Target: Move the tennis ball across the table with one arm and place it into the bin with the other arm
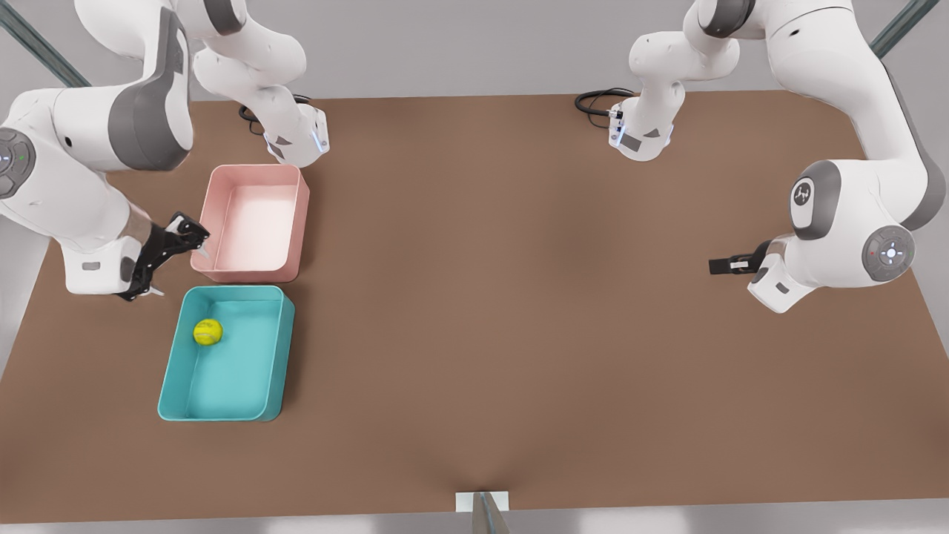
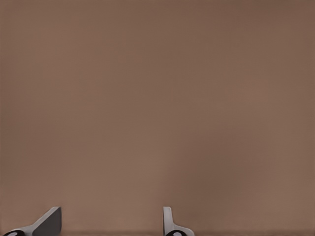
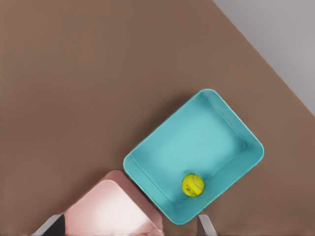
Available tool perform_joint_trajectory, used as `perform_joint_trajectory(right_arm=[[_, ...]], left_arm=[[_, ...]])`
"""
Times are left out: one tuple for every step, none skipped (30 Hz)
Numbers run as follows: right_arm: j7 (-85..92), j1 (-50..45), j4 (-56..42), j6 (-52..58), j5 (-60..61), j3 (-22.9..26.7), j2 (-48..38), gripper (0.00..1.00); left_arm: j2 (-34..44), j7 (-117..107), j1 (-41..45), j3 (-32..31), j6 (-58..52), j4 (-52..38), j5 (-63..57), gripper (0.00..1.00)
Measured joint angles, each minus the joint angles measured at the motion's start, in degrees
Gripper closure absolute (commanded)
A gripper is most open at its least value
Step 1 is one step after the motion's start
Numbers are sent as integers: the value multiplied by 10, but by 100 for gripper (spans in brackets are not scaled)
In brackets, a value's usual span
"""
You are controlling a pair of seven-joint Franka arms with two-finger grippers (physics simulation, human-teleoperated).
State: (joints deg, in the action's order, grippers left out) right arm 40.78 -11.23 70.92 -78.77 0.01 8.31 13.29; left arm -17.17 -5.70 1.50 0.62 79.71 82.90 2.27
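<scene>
The tennis ball [image 1: 207, 331] [image 3: 192, 185], small and yellow-green, lies inside the teal bin [image 1: 248, 374] [image 3: 197, 132] near its far corner, at the front view's left on the brown table [image 1: 519, 311]. My right gripper [image 1: 174, 268] [image 3: 128, 226] hovers open and empty just beyond the bin's far end, beside the pink tray, apart from the ball. Over bare table at the front view's right, my left gripper [image 1: 723, 265] [image 2: 110, 223] is open with nothing between its fingers, and that arm waits.
A pink tray [image 1: 256, 222] [image 3: 110, 206] with nothing in it stands right behind the teal bin, almost touching it. Black cables [image 1: 597, 100] lie by the arm bases at the table's far edge. Bare tabletop stretches between the two arms.
</scene>
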Motion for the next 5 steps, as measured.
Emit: perform_joint_trajectory(right_arm=[[-27,14,10,16,-3,-10,-5,0],[-53,21,24,27,-5,-15,-14,0],[-77,23,40,34,-7,-18,-22,0],[-100,24,49,40,-9,-19,-27,0],[-122,24,54,45,-10,-19,-30,0]], left_arm=[[0,0,0,0,0,0,0,0],[0,0,0,0,0,0,0,0],[0,0,0,0,0,0,0,0],[0,0,0,0,0,0,0,0],[0,0,0,0,0,0,0,0]])
